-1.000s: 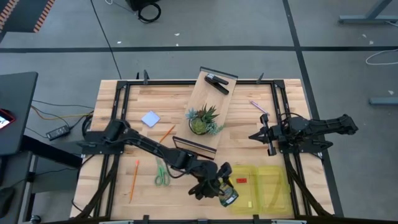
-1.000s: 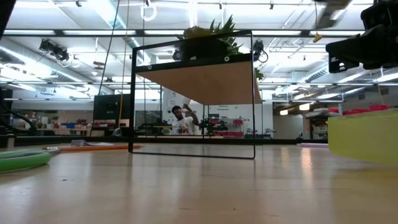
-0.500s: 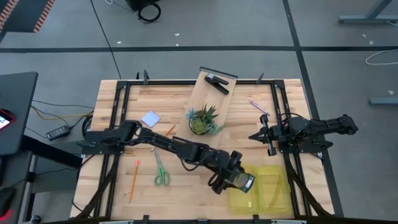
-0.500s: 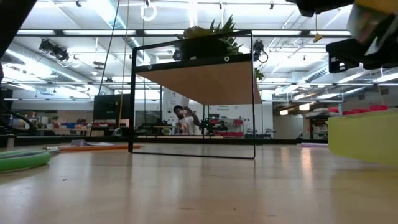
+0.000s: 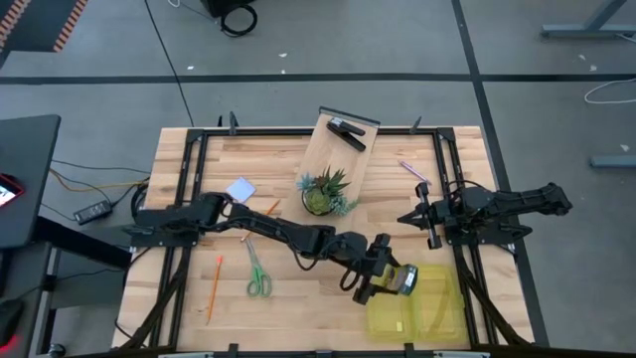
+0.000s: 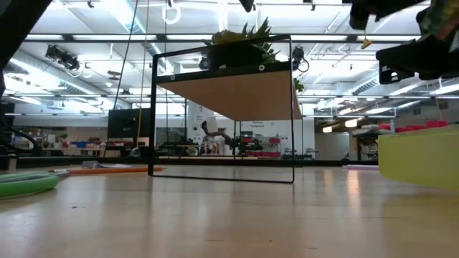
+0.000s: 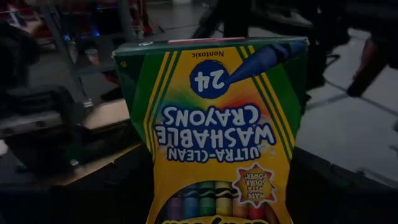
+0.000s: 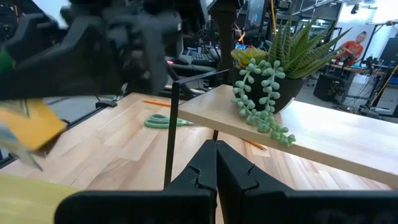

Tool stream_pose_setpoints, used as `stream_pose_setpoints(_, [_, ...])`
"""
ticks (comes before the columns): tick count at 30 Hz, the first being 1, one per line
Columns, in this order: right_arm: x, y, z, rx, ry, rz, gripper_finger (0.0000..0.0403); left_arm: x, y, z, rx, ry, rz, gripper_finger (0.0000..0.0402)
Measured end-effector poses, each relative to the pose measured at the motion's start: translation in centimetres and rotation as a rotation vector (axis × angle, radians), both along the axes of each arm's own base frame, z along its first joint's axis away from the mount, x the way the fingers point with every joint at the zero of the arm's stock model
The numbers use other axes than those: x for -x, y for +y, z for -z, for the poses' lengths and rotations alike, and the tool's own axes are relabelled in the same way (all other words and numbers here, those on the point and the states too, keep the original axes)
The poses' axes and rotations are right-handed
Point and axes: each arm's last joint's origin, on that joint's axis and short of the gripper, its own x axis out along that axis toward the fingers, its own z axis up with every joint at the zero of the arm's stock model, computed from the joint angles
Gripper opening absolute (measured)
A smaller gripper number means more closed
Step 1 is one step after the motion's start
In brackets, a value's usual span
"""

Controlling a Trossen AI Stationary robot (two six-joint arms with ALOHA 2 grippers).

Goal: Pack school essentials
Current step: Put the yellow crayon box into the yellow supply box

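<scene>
Moved: since half a second ago we see the left gripper point(image 5: 393, 281) carried rightward and a little up the high view, from the near-left corner of the yellow tray point(image 5: 437, 310) to over its upper-left edge.
Left gripper: clenched on the crayon box point(image 5: 401, 280), held in the air above the tray, lower right of centre in the high view.
Crayon box: fills the left wrist view point(image 7: 217, 124); we read "24 Ultra-Clean Washable Crayons" upside down on its yellow and green face.
Right gripper: point(image 5: 417, 216) waits at the right edge of the table point(image 5: 189, 308), right of centre in the high view; in its wrist view point(image 8: 217, 163) we see the two fingers pressed together.
Scissors: point(image 5: 257, 278) green handles, flat on the table, lower left of centre.
Pencils: one orange pencil point(image 5: 214, 288) left of the scissors; another point(image 5: 266, 212) above them, partly under the left arm.
Pad: point(image 5: 240, 189) pale blue, upper left of the table.
Plant: point(image 5: 323, 191) stands on the wooden shelf point(image 5: 333, 154), centre of the table.
Black clip: point(image 5: 346, 130) on the shelf's upper end.
</scene>
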Motion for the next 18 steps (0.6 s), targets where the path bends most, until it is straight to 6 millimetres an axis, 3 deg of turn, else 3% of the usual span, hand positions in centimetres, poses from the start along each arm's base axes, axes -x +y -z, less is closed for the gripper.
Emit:
stream_pose_setpoints(11, [0.0,-0.1,-0.3,0.014,-0.03,0.049,0.0007,-0.1,-0.6,1.1,0.041,0.034,0.014,0.029])
stream_pose_setpoints(14, [0.0,-0.1,-0.6,-0.084,-0.053,0.038,0.0007,-0.1,-0.6,1.2,0.055,0.053,0.01,0.029])
stream_pose_setpoints(18, [0.5,-0.2,-2.8,-0.412,-0.097,0.017,0.0007,0.0,-0.8,1.3,0.062,0.067,0.012,0.029])
